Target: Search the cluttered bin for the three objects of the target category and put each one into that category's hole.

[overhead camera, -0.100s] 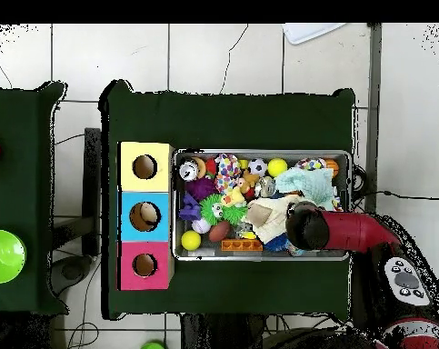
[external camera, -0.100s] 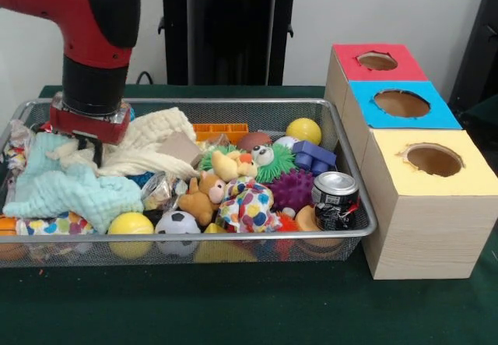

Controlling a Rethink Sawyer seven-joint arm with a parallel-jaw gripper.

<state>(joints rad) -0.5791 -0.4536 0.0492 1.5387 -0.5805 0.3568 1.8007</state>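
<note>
While your pincer (external camera, -0.100s: pixel 95 152) sits buried in the cream cloth (external camera, -0.100s: pixel 152 146) at the mesh bin's (external camera, -0.100s: pixel 342 139) end farthest from the holed box (external camera, -0.100s: pixel 424 197), you cannot tell its finger state; assorted toys fill the bin.

I can read no text, brand, number or sign anywhere here. The black label on the drink can (external camera, -0.100s: pixel 336 198) in my bin (external camera, -0.100s: pixel 366 222) carries print, but it is too small to make out.
</note>
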